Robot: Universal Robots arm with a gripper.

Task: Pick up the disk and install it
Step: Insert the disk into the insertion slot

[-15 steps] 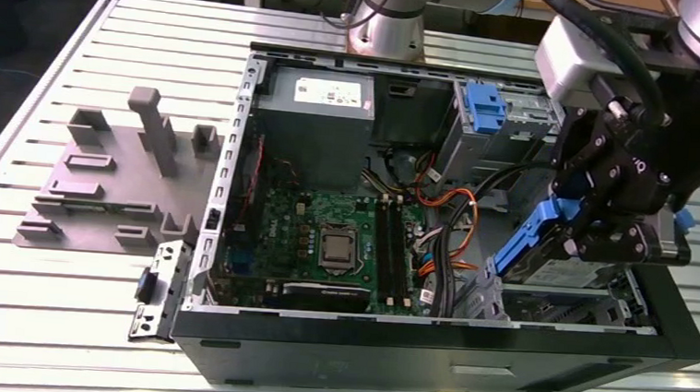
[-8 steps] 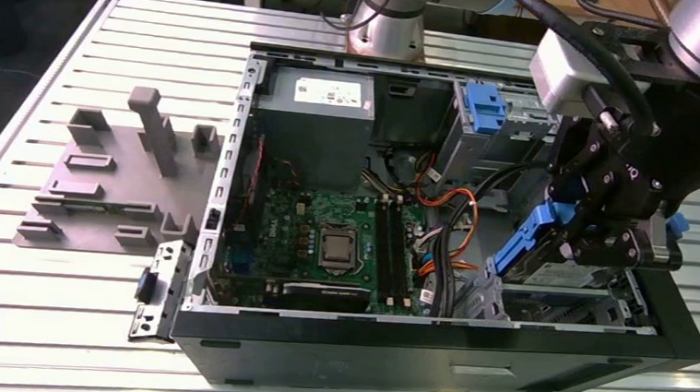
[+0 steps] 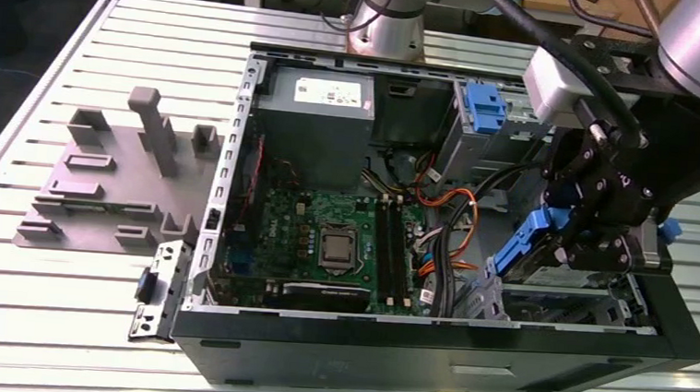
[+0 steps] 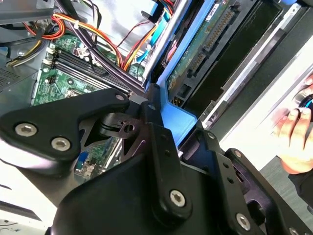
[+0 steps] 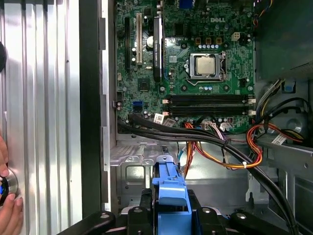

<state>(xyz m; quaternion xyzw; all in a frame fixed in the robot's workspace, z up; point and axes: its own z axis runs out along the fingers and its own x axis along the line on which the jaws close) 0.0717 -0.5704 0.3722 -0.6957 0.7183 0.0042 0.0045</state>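
Exterior view: gripper (image 3: 593,255) down at three o'clock from the motherboard (image 3: 281,219), jaws pinching the disk (image 3: 526,241) by its blue rails, tilted over the drive cage (image 3: 564,308) of the open computer case (image 3: 439,341). Second wrist view: disk (image 4: 200,49) green circuit side up, clamped between black fingers (image 4: 159,132). First wrist view: disk (image 5: 170,188) blue end nipped tight, cables (image 5: 195,137) just beyond.

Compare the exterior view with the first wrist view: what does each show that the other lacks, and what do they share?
Exterior view: a grey fixture block beside the computer case, and the grey power-supply box. First wrist view: a person's hand. Both: the green motherboard and the disk, its blue rail held in the jaws of the gripper.
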